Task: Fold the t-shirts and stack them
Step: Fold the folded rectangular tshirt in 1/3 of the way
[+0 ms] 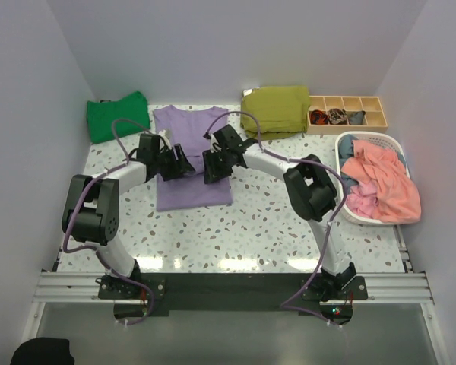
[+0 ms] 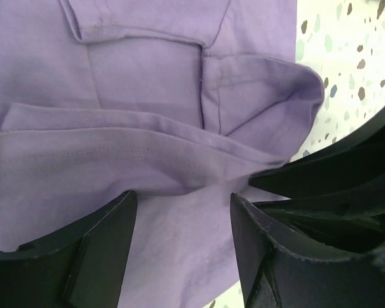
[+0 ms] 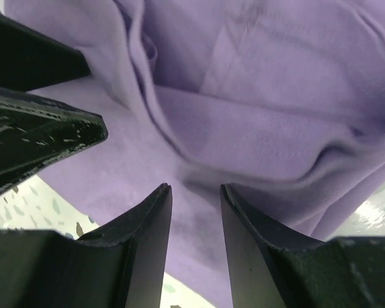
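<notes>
Top external view: lavender t-shirt [image 1: 191, 156] lay on bench [image 1: 273, 220]; L fingers [image 2: 96, 256] & R fingers [image 3: 141, 250] sat part-apart at its folds, nothing clamped.

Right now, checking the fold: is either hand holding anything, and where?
Neither hand is holding anything. The left hand straddles a folded edge of the purple shirt; bunched cloth runs between the tips of the right hand, midway along the shirt.

Wooden divider tray [image 1: 349, 128]; white basket [image 1: 368, 137]; pink cloth [image 1: 384, 186], perhaps towel.
</notes>
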